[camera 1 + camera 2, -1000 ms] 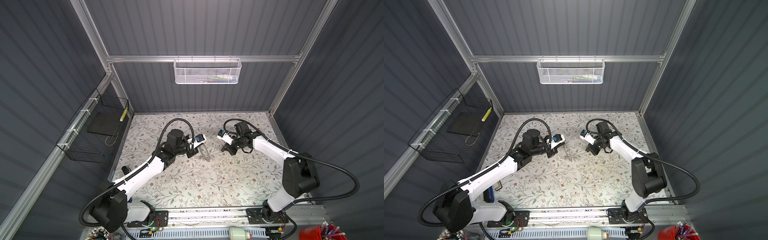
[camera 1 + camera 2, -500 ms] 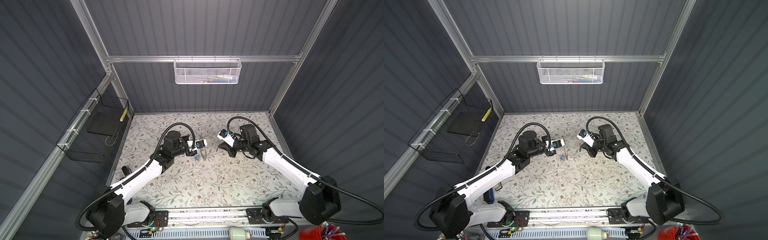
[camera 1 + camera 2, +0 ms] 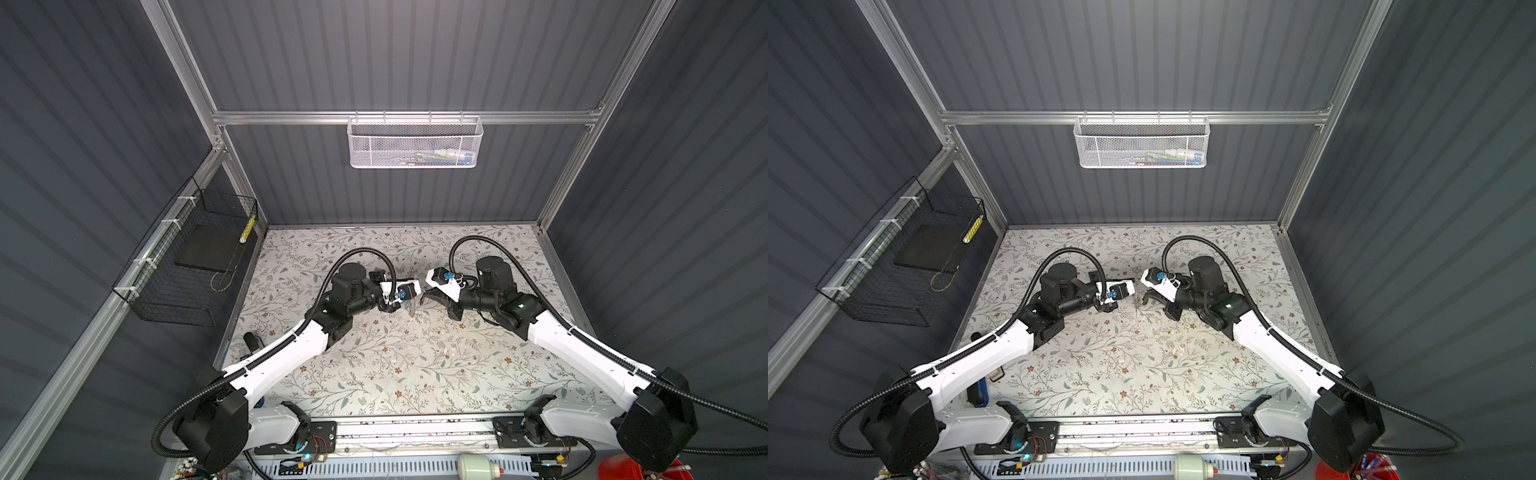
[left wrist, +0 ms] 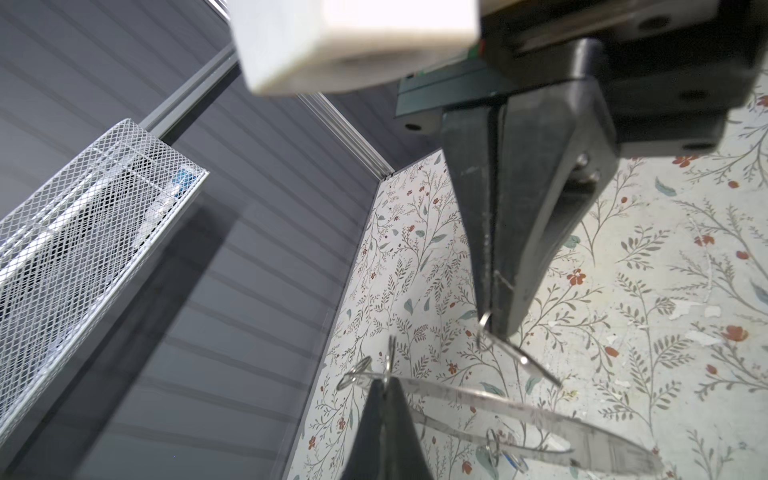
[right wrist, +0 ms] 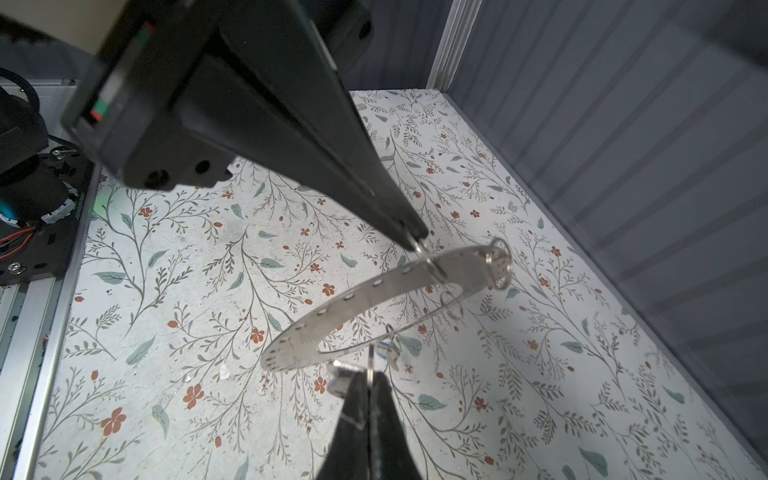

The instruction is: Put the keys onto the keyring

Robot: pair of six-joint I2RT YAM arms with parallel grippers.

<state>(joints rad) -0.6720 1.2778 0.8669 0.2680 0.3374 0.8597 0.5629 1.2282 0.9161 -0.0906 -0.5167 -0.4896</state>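
A flat silvery crescent keyring [image 5: 353,307] with a row of holes hangs above the floral table [image 3: 415,374] between both grippers; it also shows in the left wrist view [image 4: 478,399]. My left gripper [image 4: 385,380] is shut on a small wire loop at one end of it, and appears in the right wrist view [image 5: 411,239]. Close beside it, my right gripper [image 5: 370,376] is shut on a thin silver key [image 4: 523,357]. A small blue tag [image 5: 386,345] dangles from the crescent. In both top views the grippers [image 3: 392,306] [image 3: 428,296] nearly touch mid-table.
A white mesh basket [image 3: 415,143] hangs on the back wall. A black wire basket [image 3: 195,270] is fixed to the left wall. A small black object [image 3: 250,340] lies at the table's left edge. The metal rail [image 3: 415,432] runs along the front.
Both grippers have drawn closer together over the middle of the table. The right arm has risen and stretched out. Both jaws stayed shut.
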